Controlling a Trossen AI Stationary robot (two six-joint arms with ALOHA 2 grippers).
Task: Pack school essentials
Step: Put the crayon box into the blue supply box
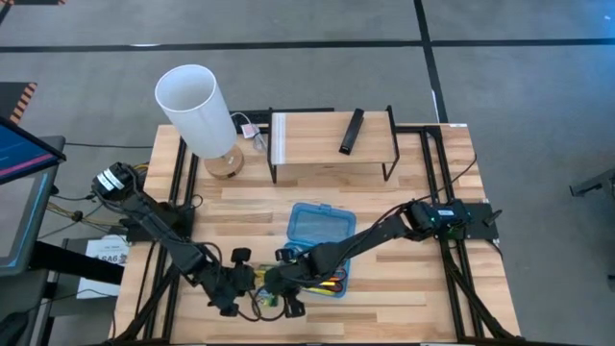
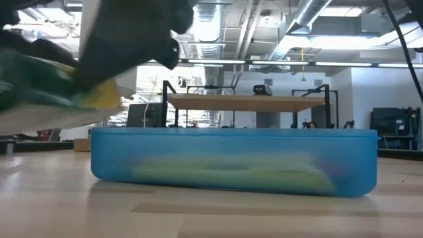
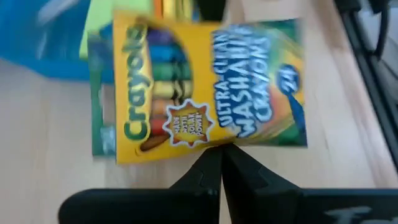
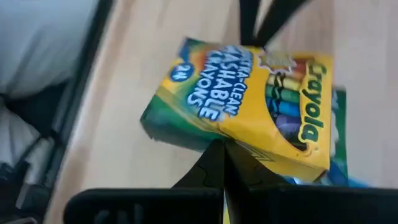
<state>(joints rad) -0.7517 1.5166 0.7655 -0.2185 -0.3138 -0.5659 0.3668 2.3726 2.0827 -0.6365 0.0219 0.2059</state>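
Risk: yellow-green cardboard crayon box (image 3: 199, 87), pinched edgewise between my left gripper (image 3: 221, 155) and right gripper (image 4: 222, 152), may twist free short of the translucent blue plastic case (image 1: 320, 231).

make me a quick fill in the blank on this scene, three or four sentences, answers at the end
1. Both grippers, left and right, pinch the edges of one box of ____.
2. The open plastic case on the table is ____ in colour.
3. The lamp has a ____ shade.
4. The black bar lies on top of the wooden ____.

Missing words: crayons; blue; white; shelf
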